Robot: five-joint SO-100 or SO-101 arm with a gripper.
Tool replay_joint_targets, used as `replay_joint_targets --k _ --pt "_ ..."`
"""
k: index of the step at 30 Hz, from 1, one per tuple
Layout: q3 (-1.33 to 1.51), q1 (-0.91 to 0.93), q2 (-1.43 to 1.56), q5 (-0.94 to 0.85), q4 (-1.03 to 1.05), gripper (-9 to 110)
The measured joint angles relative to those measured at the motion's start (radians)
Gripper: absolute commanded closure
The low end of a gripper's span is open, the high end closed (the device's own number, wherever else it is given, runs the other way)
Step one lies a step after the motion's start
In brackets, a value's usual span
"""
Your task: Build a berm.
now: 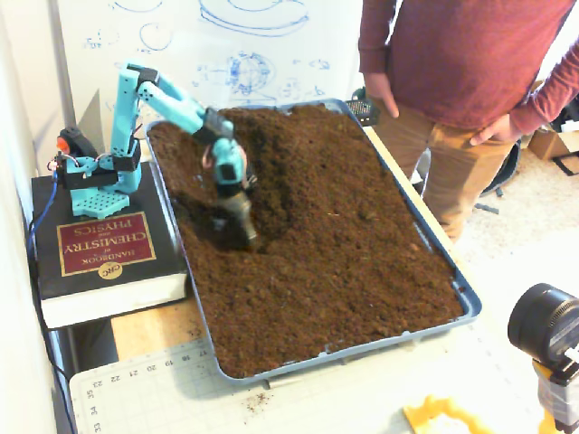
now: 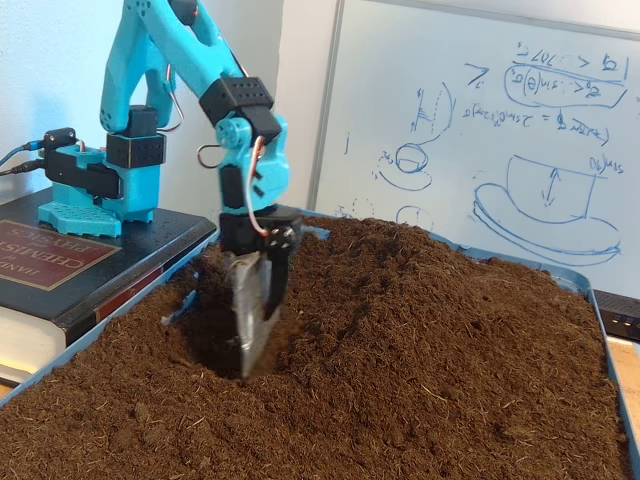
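Well, one blue tray (image 1: 466, 298) is holding the soil; one berm (image 2: 420, 310) of dark-brown crumbly soil is rising along its middle, sides sloping; one claw (image 2: 255, 350) is digging into the hollow beside it, its grip impossible to tell.

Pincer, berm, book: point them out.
Pincer (image 2: 252, 355): a fixed view, tip of the metal blade, in the soil.
Berm (image 2: 420, 300): a fixed view, crest of the ridge.
Book (image 1: 104, 249): a fixed view, red cover label.
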Motion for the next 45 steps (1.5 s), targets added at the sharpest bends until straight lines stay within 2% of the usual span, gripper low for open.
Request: replay_joint_targets --k 17,36,40,45 --pt "-0.031 -0.044 0.078 0.0 -0.003 101" --pt "-0.13 -0.069 -0.035 0.0 0.0 101" --pt "-0.048 -0.114 -0.037 0.011 0.0 101" --pt "0.115 -0.173 0.017 0.132 -0.003 101"
